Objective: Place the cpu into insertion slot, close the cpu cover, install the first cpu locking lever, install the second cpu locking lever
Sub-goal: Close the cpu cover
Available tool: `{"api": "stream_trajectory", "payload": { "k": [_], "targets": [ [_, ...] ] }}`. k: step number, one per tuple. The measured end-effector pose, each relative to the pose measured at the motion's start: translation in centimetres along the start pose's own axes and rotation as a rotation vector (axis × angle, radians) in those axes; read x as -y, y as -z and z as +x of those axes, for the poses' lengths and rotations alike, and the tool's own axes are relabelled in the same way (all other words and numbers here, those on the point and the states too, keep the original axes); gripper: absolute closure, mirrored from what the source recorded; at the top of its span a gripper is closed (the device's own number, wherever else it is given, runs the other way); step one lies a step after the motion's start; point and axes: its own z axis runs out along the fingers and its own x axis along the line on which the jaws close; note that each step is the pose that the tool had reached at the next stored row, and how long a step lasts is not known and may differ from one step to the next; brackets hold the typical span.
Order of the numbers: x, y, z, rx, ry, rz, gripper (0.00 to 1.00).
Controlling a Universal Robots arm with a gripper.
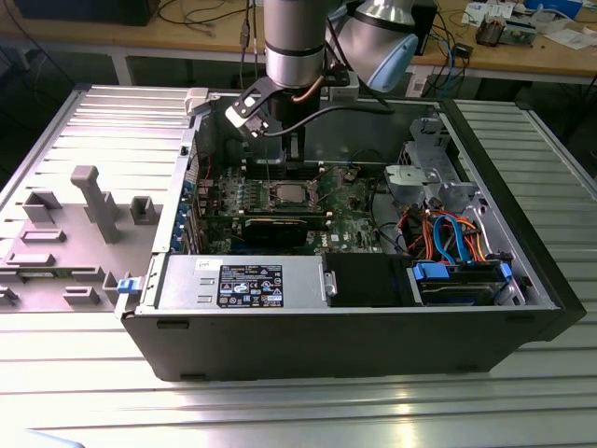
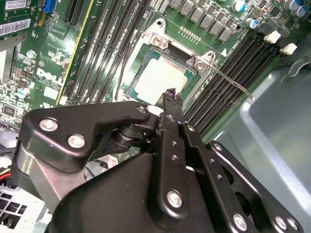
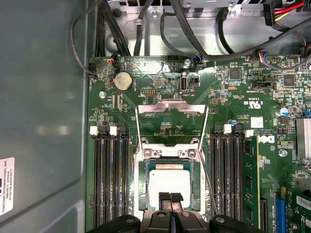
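jaws pressed together, gripping nothing, just above the cpu (image 3: 169, 182)
cpu sits in the insertion slot (image 3: 141, 189); the cpu cover (image 3: 170, 108) lies open beyond it.

The arm (image 1: 294, 42) comes down upright, its grey-and-blue wrist (image 1: 382, 47) jutting toward the exterior view's right. In the first wrist view the pincer (image 3: 170, 199) points straight down, its two black fingers (image 3: 164, 201) pressed together, tips level.
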Motion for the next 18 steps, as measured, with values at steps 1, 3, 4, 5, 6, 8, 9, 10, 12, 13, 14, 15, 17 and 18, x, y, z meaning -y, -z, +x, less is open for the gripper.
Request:
{"api": "stream_trajectory", "payload": {
  "k": [1,3,4,5,6,8,9,10,12,13,14,15,17,18],
  "targets": [
    [0.00,0.07,0.00,0.0002,0.000,0.0001,0.89],
    [-0.01,0.14,0.00,-0.0001,0.000,0.0000,0.89],
    [-0.01,0.20,0.00,-0.0001,0.000,-0.0001,0.89],
    [-0.01,0.30,0.00,-0.0001,0.000,0.0001,0.89],
    [-0.02,0.35,0.01,-0.0002,0.000,0.0000,0.89],
    [-0.02,0.55,0.01,-0.0003,0.000,0.0001,0.89],
    [-0.03,0.71,0.01,-0.0004,0.000,0.0004,0.89],
    [-0.04,0.92,0.01,-0.0004,0.000,0.0008,0.89],
    [-0.07,1.38,0.02,-0.0005,0.000,0.0032,0.89],
    [-0.08,1.56,0.03,-0.0004,0.000,0.0043,0.89],
    [-0.08,1.64,0.03,-0.0004,0.000,0.0047,0.89],
    [-0.09,1.80,0.03,-0.0004,0.000,0.0052,0.89],
    [-0.11,2.19,0.04,-0.0006,0.000,0.0063,0.89],
    [-0.12,2.51,0.04,-0.0004,0.000,0.0074,0.89]
  ]
}}
